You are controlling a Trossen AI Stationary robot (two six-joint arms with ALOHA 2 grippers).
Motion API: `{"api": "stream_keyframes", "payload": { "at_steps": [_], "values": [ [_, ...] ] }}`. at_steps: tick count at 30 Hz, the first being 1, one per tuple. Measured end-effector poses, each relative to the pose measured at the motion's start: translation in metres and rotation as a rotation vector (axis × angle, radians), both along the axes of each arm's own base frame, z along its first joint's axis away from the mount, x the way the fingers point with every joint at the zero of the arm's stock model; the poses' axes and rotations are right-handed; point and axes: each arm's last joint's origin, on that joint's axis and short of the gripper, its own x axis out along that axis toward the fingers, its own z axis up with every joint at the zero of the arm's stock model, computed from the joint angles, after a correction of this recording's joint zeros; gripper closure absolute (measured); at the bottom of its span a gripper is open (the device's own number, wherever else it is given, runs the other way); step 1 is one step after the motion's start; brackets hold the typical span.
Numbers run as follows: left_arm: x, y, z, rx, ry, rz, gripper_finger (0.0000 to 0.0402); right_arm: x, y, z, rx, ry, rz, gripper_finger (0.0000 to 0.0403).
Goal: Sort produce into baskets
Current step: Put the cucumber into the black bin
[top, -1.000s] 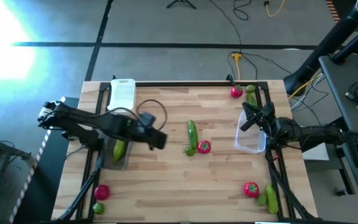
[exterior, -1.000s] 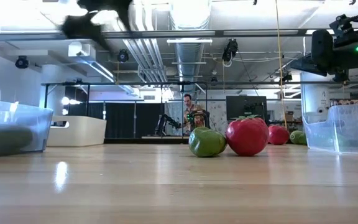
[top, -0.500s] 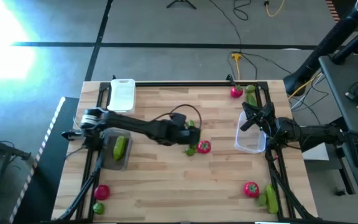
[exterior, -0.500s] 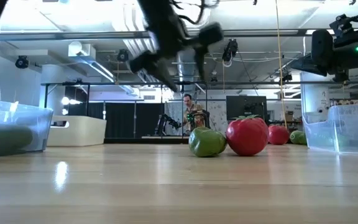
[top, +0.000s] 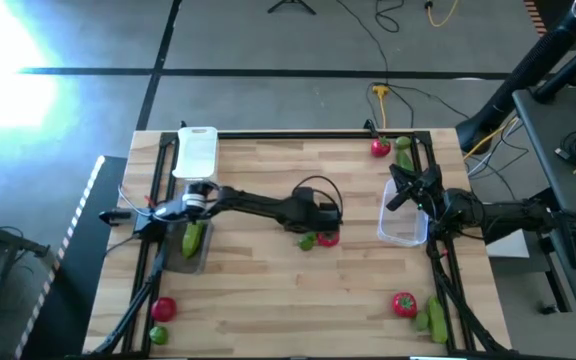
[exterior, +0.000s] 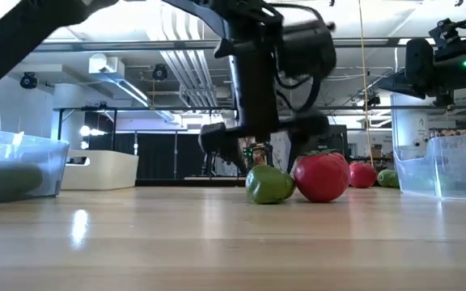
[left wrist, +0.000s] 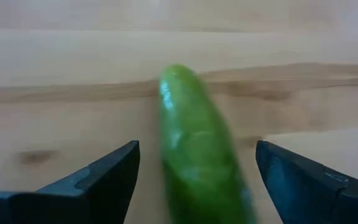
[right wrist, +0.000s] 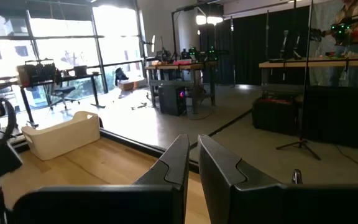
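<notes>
cucumber [left wrist: 197,155] — between the left gripper's [left wrist: 194,180] spread fingers

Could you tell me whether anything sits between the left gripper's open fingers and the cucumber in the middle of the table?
Nothing visible does. The left gripper is open, with the cucumber lying directly between its fingers on bare table.

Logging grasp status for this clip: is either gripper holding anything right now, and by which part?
Nothing is held. The left gripper is open, its fingers either side of the cucumber at mid-table but apart from it. The right gripper is shut on nothing above its clear tub.
</notes>
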Motion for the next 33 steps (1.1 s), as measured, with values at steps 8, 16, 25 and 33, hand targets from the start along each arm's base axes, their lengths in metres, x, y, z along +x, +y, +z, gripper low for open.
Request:
{"api": "stream_keyframes", "payload": {
  "at_steps": [8, 16, 25, 33],
  "values": [
    [0.02, -0.007, -0.019, -0.012, 0.07, -0.001, 0.0123, 0.0, 0.0, 0.0, 0.0, 0.0, 0.0, 0.0374],
    [0.026, -0.008, -0.021, -0.035, 0.179, -0.029, 0.0239, 0.0, 0.0, 0.0, 0.0, 0.0, -0.001, 0.0374],
    [-0.015, -0.005, 0.084, 0.045, 0.332, -0.186, 0.0241, 0.0, 0.0, 0.0, 0.0, 0.0, 0.0, 0.0374],
    [-0.079, -0.037, 0.154, 0.091, 0.327, -0.302, 0.0241, 0.0, 0.0, 0.0, 0.0, 0.001, 0.001, 0.0374]
  ]
}}
